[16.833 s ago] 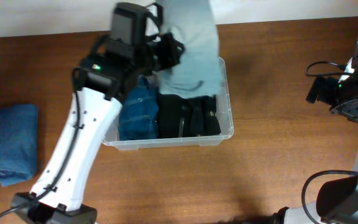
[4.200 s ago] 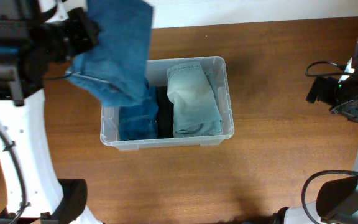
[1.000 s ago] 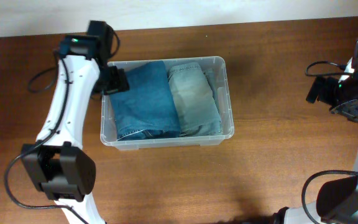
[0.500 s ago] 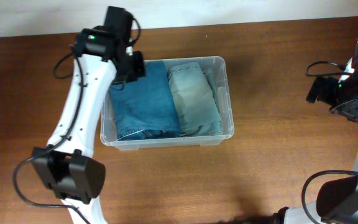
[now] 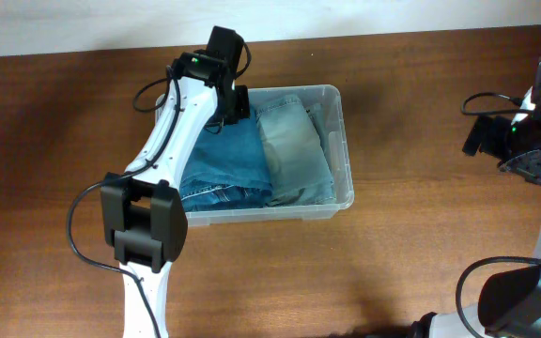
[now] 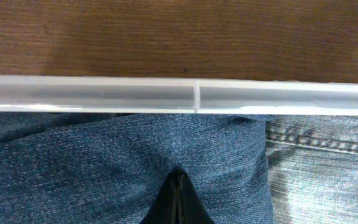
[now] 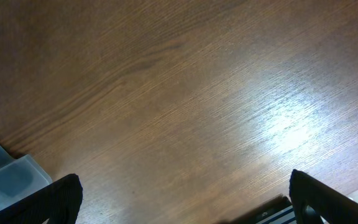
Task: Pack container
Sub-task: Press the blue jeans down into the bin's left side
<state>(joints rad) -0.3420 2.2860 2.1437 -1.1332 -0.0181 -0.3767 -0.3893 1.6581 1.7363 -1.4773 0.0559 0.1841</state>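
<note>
The container (image 5: 344, 141), a clear plastic bin, sits mid-table holding folded dark blue jeans (image 5: 224, 164) on the left and light blue jeans (image 5: 294, 150) on the right. My left gripper (image 5: 230, 105) is over the bin's back edge. In the left wrist view its fingers (image 6: 178, 186) are shut, with their tips against the dark blue jeans (image 6: 92, 162) just inside the rim (image 6: 104, 94). The light jeans (image 6: 328, 168) lie to the right. My right gripper (image 5: 480, 137) is far right; its fingers (image 7: 185, 205) are open and empty above bare wood.
The brown wooden table (image 5: 421, 244) surrounds the bin. A corner of the bin (image 7: 5, 177) shows at the lower left of the right wrist view. Cables hang by the right arm (image 5: 533, 122) at the table's right edge.
My left arm has moved down, slightly left and toward the front, from high over the middle of the bin's back to over the dark blue jeans near the back rim. The right arm has not moved.
</note>
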